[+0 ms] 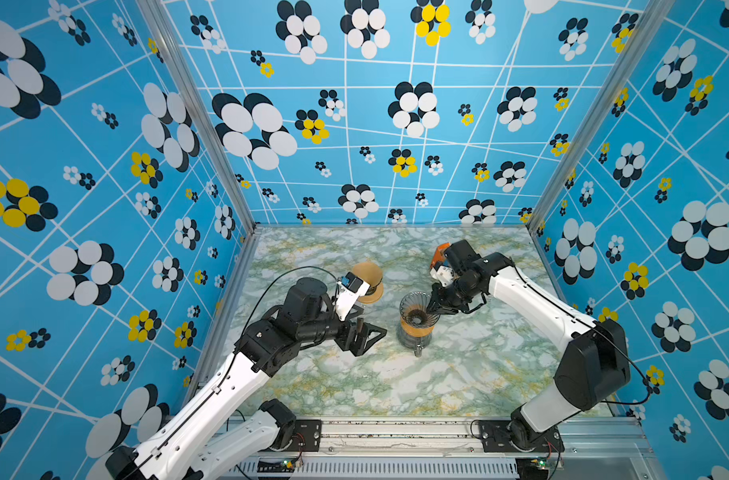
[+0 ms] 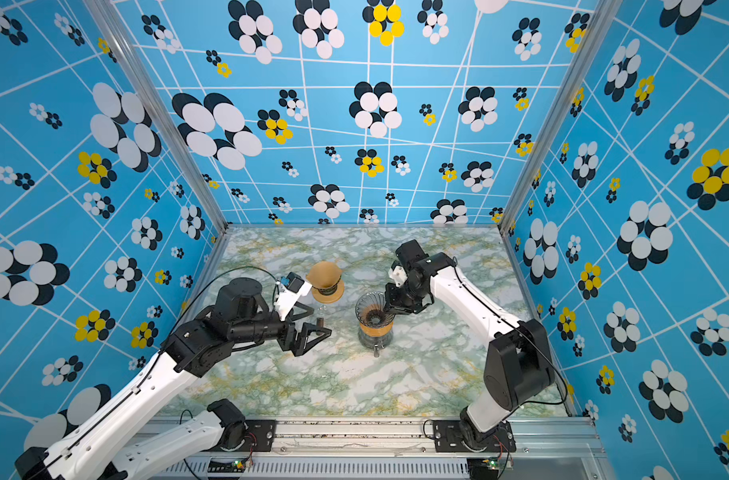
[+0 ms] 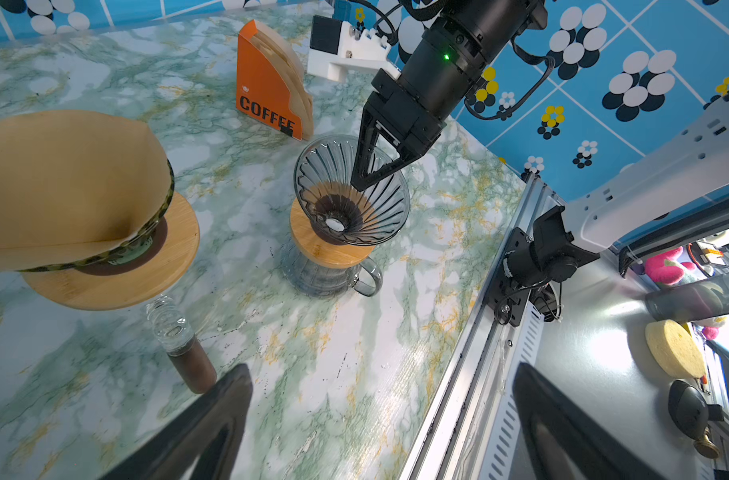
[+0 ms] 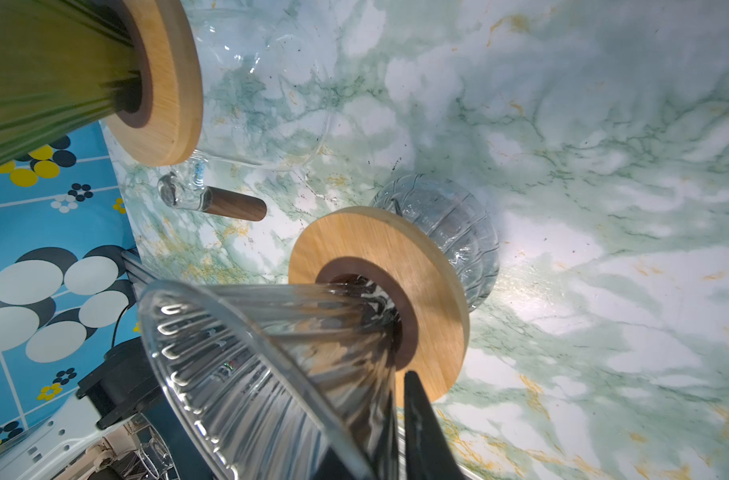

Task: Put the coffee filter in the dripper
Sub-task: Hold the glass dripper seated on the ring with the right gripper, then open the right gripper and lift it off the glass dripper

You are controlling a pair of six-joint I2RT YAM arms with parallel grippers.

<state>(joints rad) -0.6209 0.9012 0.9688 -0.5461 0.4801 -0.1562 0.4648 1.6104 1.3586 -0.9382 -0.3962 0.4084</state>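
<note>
A ribbed clear glass dripper [image 1: 414, 309] [image 2: 369, 311] [image 3: 379, 208] [image 4: 250, 353] with a wooden collar sits on a glass server mid-table, with no paper inside. My right gripper [image 1: 431, 309] [image 2: 385, 309] [image 3: 360, 183] [image 4: 398, 432] is shut on its rim wall, one finger inside and one outside. A brown paper coffee filter [image 1: 367, 272] [image 2: 323, 272] [image 3: 63, 178] rests in a second dripper to the left. My left gripper [image 1: 369, 338] [image 2: 312, 336] [image 3: 379, 415] hangs open and empty, in front of that filter and left of the clear dripper.
An orange holder [image 1: 438, 253] [image 3: 263, 83] marked COFFEE, with several more filters, stands behind the right wrist. The second carafe's glass-and-wood handle [image 3: 184, 349] [image 4: 229, 205] sticks out near my left gripper. The server handle [image 3: 369, 278] points toward the front rail [image 1: 396, 432].
</note>
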